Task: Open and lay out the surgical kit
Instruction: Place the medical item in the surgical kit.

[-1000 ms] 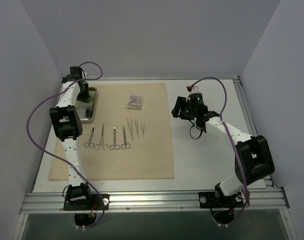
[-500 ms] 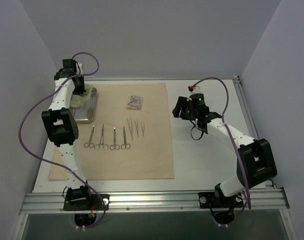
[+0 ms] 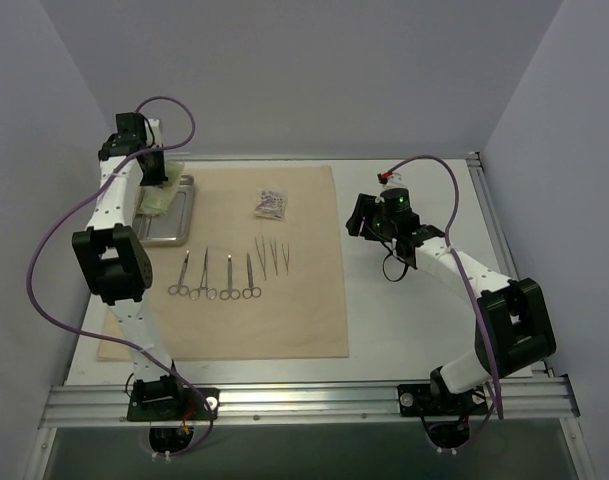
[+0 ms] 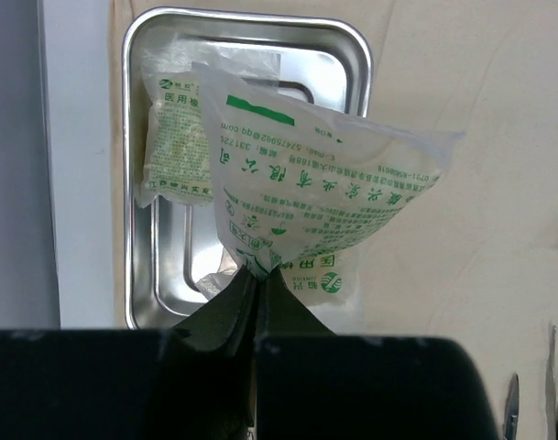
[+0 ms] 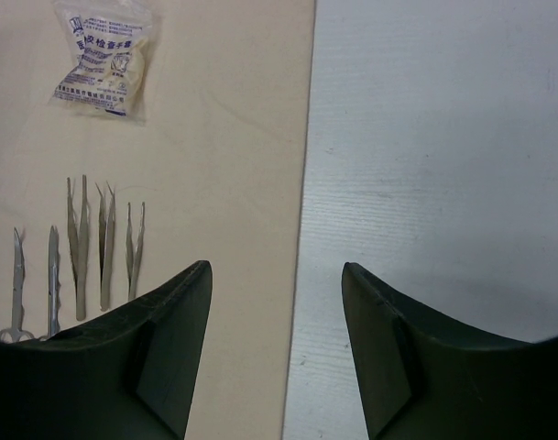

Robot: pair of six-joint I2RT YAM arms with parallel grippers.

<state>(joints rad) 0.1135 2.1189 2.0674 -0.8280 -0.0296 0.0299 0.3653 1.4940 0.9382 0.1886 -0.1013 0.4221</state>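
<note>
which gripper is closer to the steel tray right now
Left. The left gripper hangs right over the steel tray, shut on a green-printed packet. The right gripper is open, far off beyond the cloth's right edge.

two white arms with chunky black joints; a purple cable loops along each arm; the right wrist (image 3: 396, 205) shows a red light.
</note>
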